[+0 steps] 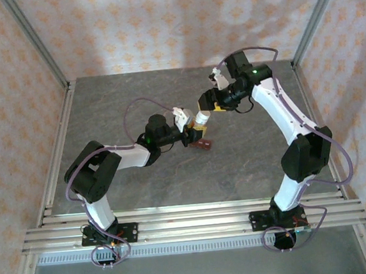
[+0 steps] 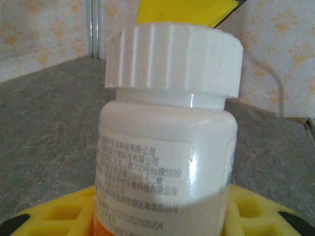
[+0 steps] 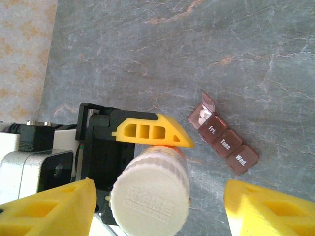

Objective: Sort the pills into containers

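Gripping a white bottle (image 2: 167,162) by its body, the left hand (image 1: 194,135) has its yellow fingers (image 3: 152,130) pressed against the bottle's sides, clamped on it near the middle of the counter (image 1: 134,90). The bottle is tilted, with its ribbed white cap (image 3: 150,196) pointing toward the far right corner. The cap sits on the bottle's neck. A printed label (image 2: 142,177) covers the side of the bottle, and there is an orange band at its lower edge.

The right hand (image 1: 206,104) comes in from the far right side and sits at the cap end of the bottle. Its fingers (image 3: 49,209) are spread apart, one on each side of the cap, with a gap showing between each finger and the cap, so it grips nothing.

The containers (image 3: 224,140), a dark reddish-brown strip of four joined compartments, lie flat on the counter near its middle. They are just beside the left hand's fingertips, on the side toward the near edge. Three compartments are closed and read "Fri.", "Tues." and "Wed." The end compartment has its lid (image 3: 207,101) standing open, and a few white pills (image 3: 203,117) rest inside.
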Controlling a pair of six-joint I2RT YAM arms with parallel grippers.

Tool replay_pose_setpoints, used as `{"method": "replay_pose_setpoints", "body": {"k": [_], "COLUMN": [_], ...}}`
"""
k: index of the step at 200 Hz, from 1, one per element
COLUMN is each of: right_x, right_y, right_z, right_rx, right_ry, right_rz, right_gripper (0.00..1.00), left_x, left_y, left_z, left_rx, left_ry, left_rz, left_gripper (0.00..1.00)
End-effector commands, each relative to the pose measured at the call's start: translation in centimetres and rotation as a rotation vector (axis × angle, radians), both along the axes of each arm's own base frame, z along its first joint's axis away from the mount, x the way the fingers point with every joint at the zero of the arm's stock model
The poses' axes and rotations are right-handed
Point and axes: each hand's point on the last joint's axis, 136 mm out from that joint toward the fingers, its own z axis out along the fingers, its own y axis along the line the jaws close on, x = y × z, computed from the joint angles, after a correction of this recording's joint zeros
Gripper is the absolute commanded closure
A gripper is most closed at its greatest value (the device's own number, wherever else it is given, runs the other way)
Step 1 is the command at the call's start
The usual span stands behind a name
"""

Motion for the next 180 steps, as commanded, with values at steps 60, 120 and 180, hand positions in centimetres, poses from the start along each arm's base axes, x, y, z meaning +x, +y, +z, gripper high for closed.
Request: {"method": "replay_pose_setpoints", "body": {"k": [60,120,180], "right_x": [-1.1,-1.4,-1.3], "right_y": [0.8,1.0,1.3], "right_z": [-0.8,-1.4,-1.9], "right_rx": [-0.001,0.003,0.001], "right_ry": [0.029,0.054,0.065], "right_rz": [0.045,0.051,0.048], "right_gripper": [0.37,0.46,0.60], "left_x": [0.3,0.4,0.4], "left_y": [-0.3,-0.3,-0.3], "left_z": [3.3,3.4,3.5], "left_rx": [-0.059,-0.060,-0.062], "left_ry": [-0.066,-0.066,-0.068], "left_rz": [-0.017,-0.016,-0.017], "left_gripper": [1.00,1.00,1.00]}}
